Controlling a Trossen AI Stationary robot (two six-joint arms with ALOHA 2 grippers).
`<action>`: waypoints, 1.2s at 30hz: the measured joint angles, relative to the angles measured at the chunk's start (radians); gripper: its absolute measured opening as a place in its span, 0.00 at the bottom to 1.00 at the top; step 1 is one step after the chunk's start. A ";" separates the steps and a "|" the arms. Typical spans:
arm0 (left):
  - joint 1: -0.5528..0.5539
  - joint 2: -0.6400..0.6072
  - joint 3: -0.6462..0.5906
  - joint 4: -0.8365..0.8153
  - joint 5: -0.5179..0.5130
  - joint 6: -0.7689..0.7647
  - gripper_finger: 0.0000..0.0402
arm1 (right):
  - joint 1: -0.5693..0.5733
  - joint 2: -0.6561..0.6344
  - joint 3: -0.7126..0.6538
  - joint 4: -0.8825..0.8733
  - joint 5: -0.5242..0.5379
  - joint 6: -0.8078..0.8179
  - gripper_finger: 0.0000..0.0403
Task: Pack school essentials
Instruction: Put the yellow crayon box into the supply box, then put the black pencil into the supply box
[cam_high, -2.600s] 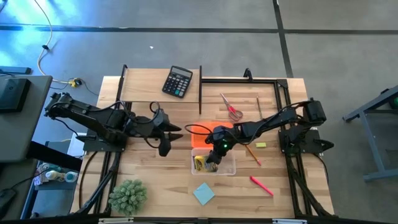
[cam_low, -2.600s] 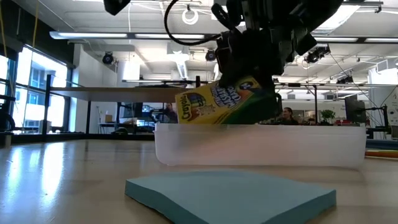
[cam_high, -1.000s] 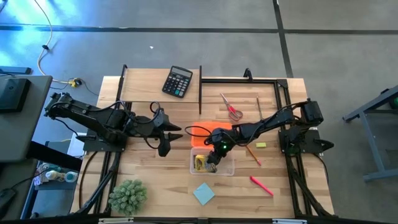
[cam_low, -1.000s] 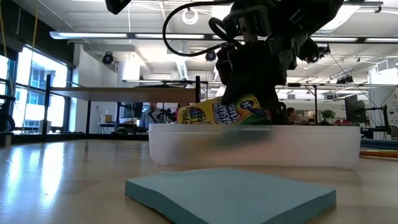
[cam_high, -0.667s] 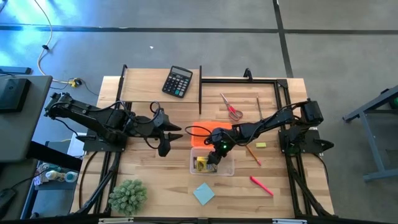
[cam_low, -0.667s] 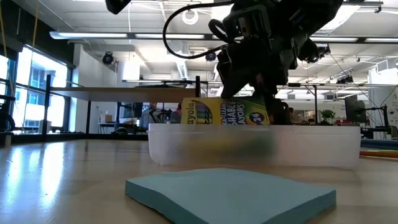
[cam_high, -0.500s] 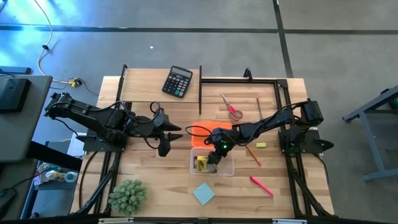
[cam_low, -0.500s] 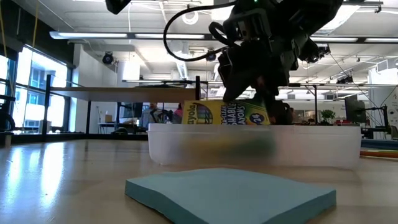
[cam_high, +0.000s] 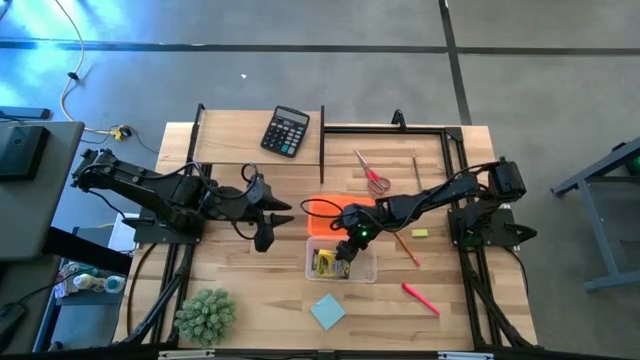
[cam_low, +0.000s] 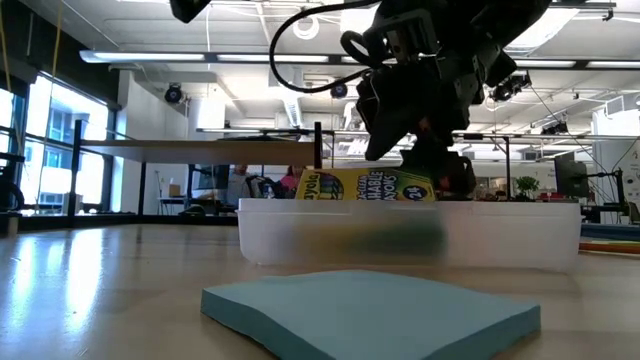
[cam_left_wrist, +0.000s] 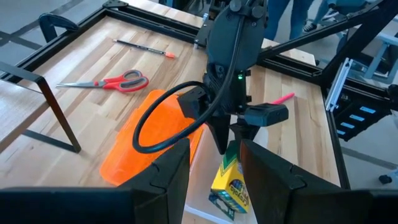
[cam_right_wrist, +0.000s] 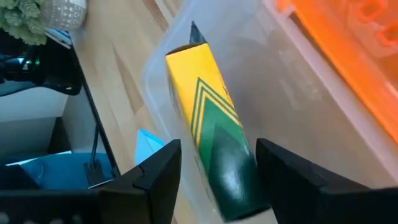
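High view: overhead, straight down, far, whole worktop (cam_high: 250, 255). Low view: worktop level, close behind note pad (cam_low: 370, 310). Wrist views: close, oblique. All four share clear bin (cam_high: 365, 268) with crayon pack (cam_right_wrist: 214, 137).

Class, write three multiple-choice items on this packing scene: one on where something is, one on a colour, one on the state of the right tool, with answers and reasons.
1. Where is the crayon pack?
A. In the clear bin
B. Beside the calculator
C. On the note pad

2. What colour are the scissors' handles?
A. Blue
B. Red
C. Black

3. How is the right tool?
A. Open above the pack
C. Clamped on the pen
B. Parked off the table

Answers: 1 A, the pack lies inside the bin walls. 2 B, the handles show red in the high view. 3 A, the right wrist view shows its fingers spread either side of the pack, apart from it.
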 joint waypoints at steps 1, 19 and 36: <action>0.000 0.000 0.000 0.000 0.000 0.000 0.33 | -0.002 -0.005 0.000 0.000 0.001 0.000 0.49; 0.000 0.000 0.000 -0.004 0.000 0.051 0.33 | -0.031 -0.202 0.000 -0.197 0.223 -0.008 0.49; 0.000 0.000 0.000 -0.008 0.022 0.097 0.33 | -0.121 -0.470 0.000 -0.547 0.532 0.123 0.49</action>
